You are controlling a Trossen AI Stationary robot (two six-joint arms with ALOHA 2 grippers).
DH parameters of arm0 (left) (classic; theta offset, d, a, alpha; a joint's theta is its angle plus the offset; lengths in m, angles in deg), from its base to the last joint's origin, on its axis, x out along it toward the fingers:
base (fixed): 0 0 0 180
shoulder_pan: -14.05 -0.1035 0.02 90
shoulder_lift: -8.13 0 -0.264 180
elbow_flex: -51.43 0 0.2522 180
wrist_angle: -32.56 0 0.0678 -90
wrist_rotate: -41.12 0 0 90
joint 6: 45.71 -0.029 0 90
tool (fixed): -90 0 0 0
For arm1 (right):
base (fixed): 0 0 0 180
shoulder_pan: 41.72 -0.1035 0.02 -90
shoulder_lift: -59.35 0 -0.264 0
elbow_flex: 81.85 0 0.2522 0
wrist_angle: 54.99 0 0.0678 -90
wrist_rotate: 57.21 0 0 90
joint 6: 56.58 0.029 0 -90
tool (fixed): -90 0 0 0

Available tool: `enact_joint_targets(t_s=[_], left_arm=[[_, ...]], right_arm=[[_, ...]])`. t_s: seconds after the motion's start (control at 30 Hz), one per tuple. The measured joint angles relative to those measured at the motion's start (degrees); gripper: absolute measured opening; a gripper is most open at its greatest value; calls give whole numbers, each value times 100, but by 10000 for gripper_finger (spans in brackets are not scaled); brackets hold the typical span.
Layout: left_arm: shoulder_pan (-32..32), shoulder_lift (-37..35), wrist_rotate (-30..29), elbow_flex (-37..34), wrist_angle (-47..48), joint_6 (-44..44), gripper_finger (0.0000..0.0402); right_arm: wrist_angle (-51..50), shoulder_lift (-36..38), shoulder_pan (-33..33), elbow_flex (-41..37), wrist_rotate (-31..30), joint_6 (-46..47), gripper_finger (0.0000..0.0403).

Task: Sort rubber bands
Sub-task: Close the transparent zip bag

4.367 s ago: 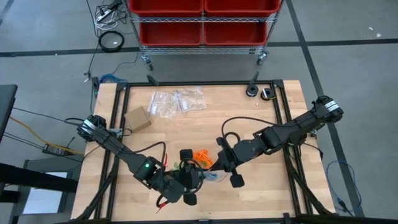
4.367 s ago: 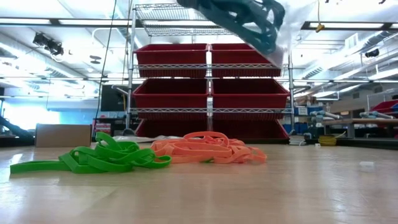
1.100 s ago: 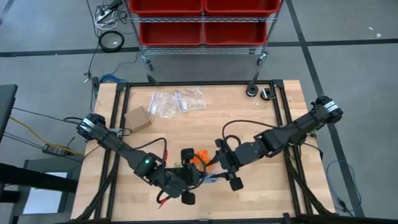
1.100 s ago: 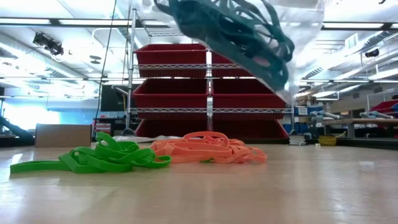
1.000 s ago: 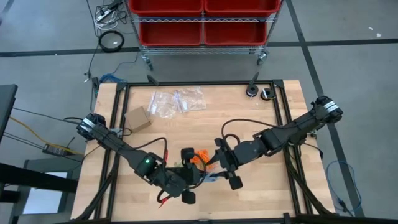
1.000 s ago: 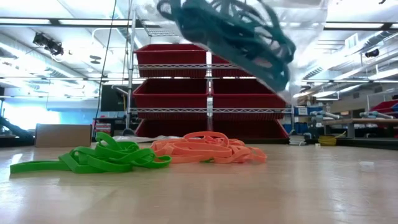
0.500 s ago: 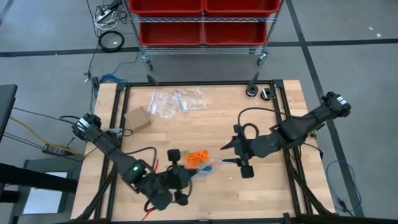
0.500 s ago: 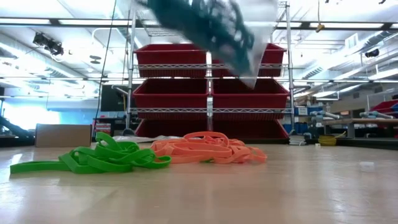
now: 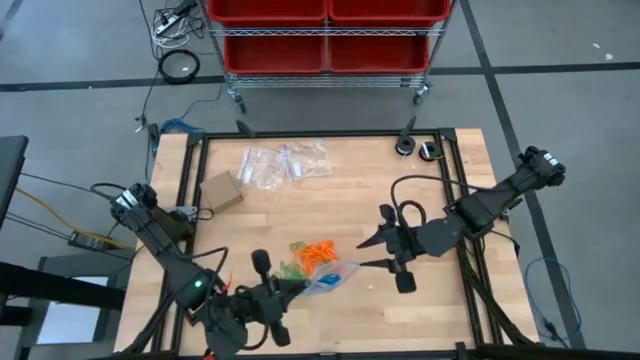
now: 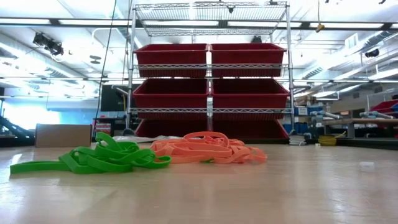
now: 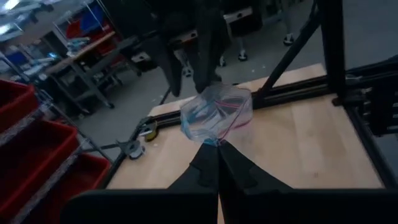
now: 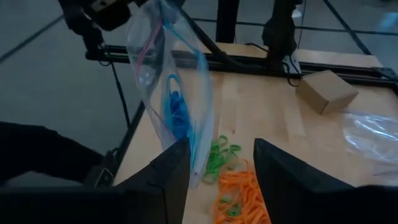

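Fingers of the left gripper were pressed together on the edge of a clear zip bag, which held the blue rubber bands. Seen from above, that gripper sat at the near edge of the table, with the zip bag reaching from it toward the orange rubber bands at the table's centre. The right wrist view showed the bag hanging upright from the left gripper, its lower end just above the green rubber bands.

The right gripper stood spread apart and empty, just to the right of the orange pile with one fingertip at the bag's edge. Its two fingers framed the orange heap in the right wrist view.

From table level, the green bands lay in a clump touching the orange bands. Behind the orange pile, toward the table's far edge, lay a heap of empty clear bags with a small cardboard box beside them.
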Motion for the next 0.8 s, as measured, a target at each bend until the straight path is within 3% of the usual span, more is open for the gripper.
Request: enact_joint_targets(t_s=[0.3,0.8], left_arm=[[105,-22,-256,0,-279,-236,0],[184,-31,-273,0,-1380,-1375,0]], right_arm=[[115,85,-198,-2,-2,17,164],[33,131,-244,-2,-49,23,164]])
